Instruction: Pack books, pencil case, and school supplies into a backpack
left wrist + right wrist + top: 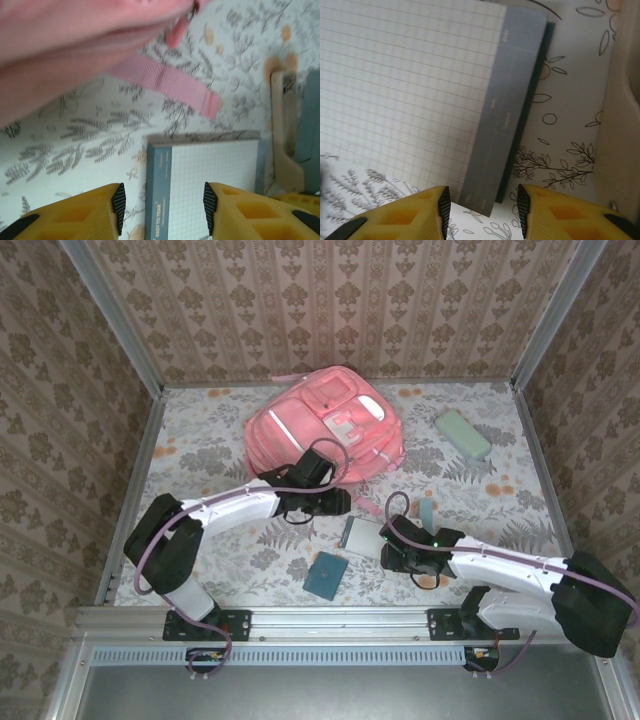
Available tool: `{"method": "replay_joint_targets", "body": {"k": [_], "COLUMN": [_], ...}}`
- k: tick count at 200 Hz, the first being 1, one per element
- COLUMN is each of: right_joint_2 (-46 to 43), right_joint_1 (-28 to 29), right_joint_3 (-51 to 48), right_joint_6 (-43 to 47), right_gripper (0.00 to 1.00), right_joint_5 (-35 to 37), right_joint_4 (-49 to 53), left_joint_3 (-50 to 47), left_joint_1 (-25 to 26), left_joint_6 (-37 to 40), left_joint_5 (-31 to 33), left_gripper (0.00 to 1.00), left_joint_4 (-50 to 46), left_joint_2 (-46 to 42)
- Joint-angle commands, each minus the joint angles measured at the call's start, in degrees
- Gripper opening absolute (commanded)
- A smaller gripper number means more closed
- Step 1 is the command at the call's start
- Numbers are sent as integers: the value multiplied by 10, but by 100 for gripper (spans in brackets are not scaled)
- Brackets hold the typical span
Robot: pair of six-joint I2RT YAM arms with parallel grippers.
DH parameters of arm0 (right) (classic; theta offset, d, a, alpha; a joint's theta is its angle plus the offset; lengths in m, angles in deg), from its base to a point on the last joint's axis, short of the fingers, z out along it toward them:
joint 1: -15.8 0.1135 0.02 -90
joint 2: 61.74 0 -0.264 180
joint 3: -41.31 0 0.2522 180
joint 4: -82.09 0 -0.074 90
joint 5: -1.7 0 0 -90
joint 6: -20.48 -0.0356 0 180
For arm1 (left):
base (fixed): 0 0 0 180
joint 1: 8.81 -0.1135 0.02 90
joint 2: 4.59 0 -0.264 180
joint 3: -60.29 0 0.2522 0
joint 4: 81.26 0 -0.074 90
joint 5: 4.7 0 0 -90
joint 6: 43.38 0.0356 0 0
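Fingers (118, 207) of your left gripper (164, 212) and right gripper (482, 210) stand apart and empty over the grid notebook (360, 535), flat toward the table's (200, 440) near edge, just before the backpack (325, 425). Tip one finger under a notebook edge before closing.

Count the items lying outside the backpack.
4: pencil case far right, slim box right of centre, grid notebook centre, teal pad near front edge. More may be hidden.

Pink backpack (320, 425), grid-ruled grey-white book (215, 180), floral-print table (210, 440).
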Motion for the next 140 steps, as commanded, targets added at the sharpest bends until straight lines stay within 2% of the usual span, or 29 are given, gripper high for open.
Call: {"method": "replay_joint_targets", "body": {"k": [1, 62, 140], "right_joint_2": [10, 25, 12], "right_joint_1": [-5, -29, -66], "right_joint_3": [18, 24, 30], "right_joint_6": [-29, -9, 5], "right_gripper": [44, 44, 45], "right_joint_5": [27, 4, -11], "right_joint_4": [22, -34, -23], "left_joint_3": [-19, -23, -23], "left_joint_1": [7, 12, 22], "left_joint_6": [-1, -2, -3], "left_joint_5": [-34, -75, -58], "left_gripper": [48, 51, 51], "left_joint_4": [5, 28, -8], "left_joint_2": [-5, 42, 58]}}
